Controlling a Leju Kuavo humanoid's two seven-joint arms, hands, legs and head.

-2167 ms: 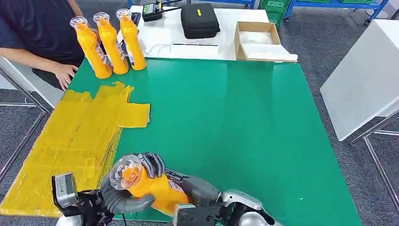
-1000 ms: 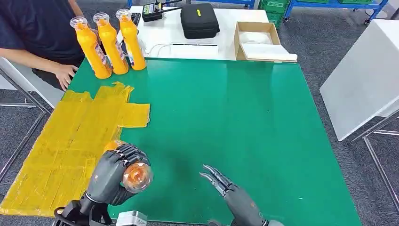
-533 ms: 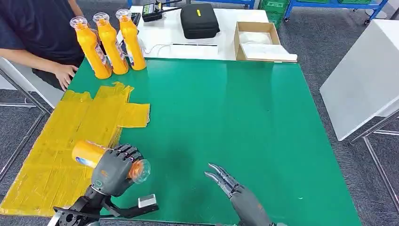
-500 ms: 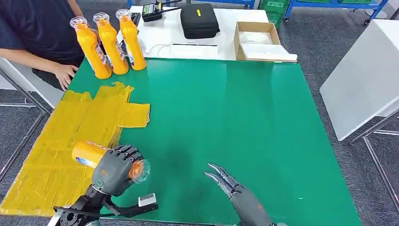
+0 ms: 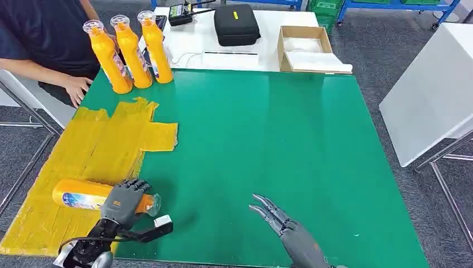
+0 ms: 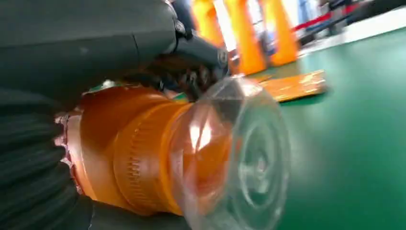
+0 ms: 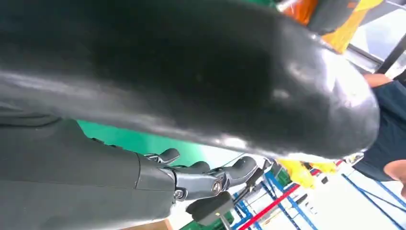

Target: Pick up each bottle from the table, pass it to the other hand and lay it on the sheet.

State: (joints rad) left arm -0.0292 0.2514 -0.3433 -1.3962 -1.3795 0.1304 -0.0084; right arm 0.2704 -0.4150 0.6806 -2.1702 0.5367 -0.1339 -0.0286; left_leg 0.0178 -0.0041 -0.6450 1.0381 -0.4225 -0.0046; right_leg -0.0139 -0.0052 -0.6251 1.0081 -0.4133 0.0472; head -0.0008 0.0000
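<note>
An orange bottle (image 5: 78, 195) with a clear cap lies on its side on the yellow sheet (image 5: 89, 162), its cap toward the green table (image 5: 268, 145). My left hand (image 5: 124, 202) is opening to let go of it near the neck; the left wrist view shows that bottle (image 6: 143, 153) and its clear cap (image 6: 249, 158) close up inside the hand (image 6: 52, 57). My right hand (image 5: 279, 220) hovers open over the table's near edge, fingers spread, holding nothing. Three more orange bottles (image 5: 131, 50) stand upright at the table's far left corner.
A person's hand (image 5: 75, 88) rests at the table's far left edge by the standing bottles. Behind the green table, a white table carries a black case (image 5: 237, 23), a cardboard box (image 5: 309, 47) and a small device (image 5: 179, 12). Another white table (image 5: 435, 89) stands to the right.
My left hand has lowered the bottle leftward onto the yellow sheet. The right hand let go of it earlier and has drawn slightly back.
</note>
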